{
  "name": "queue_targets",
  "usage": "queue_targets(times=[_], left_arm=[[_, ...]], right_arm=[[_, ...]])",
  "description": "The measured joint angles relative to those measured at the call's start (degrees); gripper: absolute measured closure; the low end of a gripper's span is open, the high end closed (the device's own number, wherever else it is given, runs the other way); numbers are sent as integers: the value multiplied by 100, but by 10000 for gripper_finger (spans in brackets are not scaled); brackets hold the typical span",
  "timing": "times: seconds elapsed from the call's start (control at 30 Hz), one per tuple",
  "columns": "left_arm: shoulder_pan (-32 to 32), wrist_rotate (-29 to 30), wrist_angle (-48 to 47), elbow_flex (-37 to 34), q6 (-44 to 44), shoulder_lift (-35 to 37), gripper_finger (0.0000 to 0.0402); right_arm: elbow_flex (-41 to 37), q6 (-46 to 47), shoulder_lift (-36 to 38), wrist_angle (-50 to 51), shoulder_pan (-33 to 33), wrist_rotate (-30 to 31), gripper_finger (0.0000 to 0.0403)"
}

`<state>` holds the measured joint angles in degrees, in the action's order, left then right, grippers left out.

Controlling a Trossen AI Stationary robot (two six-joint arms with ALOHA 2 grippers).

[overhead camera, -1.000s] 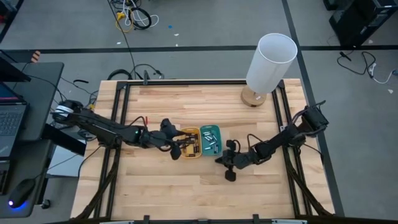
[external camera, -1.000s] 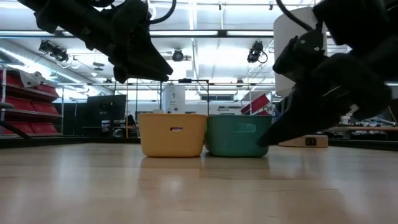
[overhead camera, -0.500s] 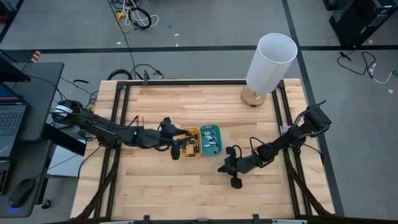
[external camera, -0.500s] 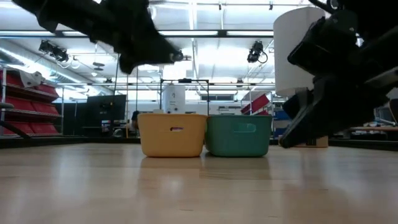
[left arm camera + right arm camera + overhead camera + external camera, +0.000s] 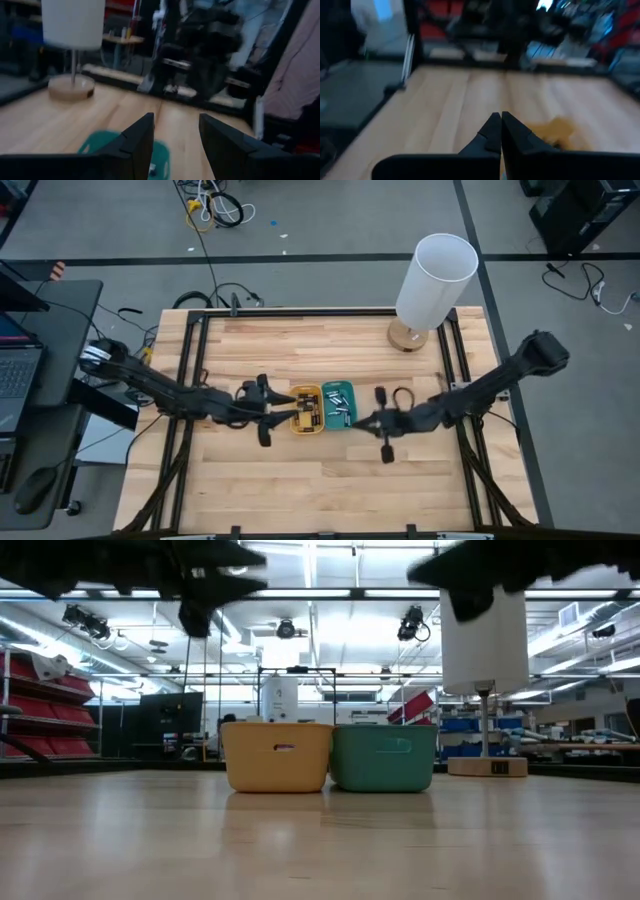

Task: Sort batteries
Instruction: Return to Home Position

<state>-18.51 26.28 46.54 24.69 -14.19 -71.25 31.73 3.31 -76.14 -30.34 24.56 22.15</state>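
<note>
The batteries lie in two small trays side by side at mid-table. Dark and silvery cells [image 5: 309, 413] fill the yellow tray [image 5: 297, 402]. Silvery cells [image 5: 338, 402] lie in the teal tray [image 5: 346, 389]. My left gripper [image 5: 283, 413] hovers level just left of the yellow tray, open and empty; in the left wrist view its fingers [image 5: 175, 137] point over the teal tray [image 5: 97, 142]. My right gripper [image 5: 353, 420] hovers just right of the teal tray, shut and empty, its fingers [image 5: 501, 125] pointing toward the yellow tray [image 5: 555, 127].
A tall white lamp [image 5: 436, 275] on a round wooden base [image 5: 405, 337] stands at the table's far right corner. The table's black frame rails [image 5: 200, 360] run along both sides. Bare wood lies on the near side of the trays [image 5: 320, 840].
Both arms have risen, the right one from low beside the trays, to well above them. The left gripper stayed by the yellow tray's left edge as it rose. The right gripper moved from the near side of the teal tray up to its right side, and the arm straightened.
</note>
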Motion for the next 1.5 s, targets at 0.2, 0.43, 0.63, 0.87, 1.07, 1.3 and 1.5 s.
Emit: queue_targets(times=[0.2, 0.43, 0.63, 0.87, 1.07, 1.3, 1.5], left_arm=[[-345, 129, -993, 4, 571, 1307, 229], [-613, 789, -3036, 4, 570, 2818, 229], [-606, 545, -3373, 4, 1000, 2966, 229], [-138, 366, -3463, 2, 1258, 2954, 229], [213, 214, -2629, -573, 1219, 2958, 229], [239, 316, -2091, -1223, 1075, 3161, 229], [240, 306, -2732, -1244, 1105, 3772, 229]], right_arm=[[0, -386, 1187, 131, -44, 455, 402], [0, -697, 2226, 782, -22, 540, 402], [0, -673, 2971, 1445, 14, 501, 402], [0, -641, 3863, 2413, 5, 484, 402], [0, -657, 4338, 3037, 6, -121, 402], [0, -604, 4717, 3473, -1, -169, 402], [-475, -654, 4998, 2795, -3, -249, 401]])
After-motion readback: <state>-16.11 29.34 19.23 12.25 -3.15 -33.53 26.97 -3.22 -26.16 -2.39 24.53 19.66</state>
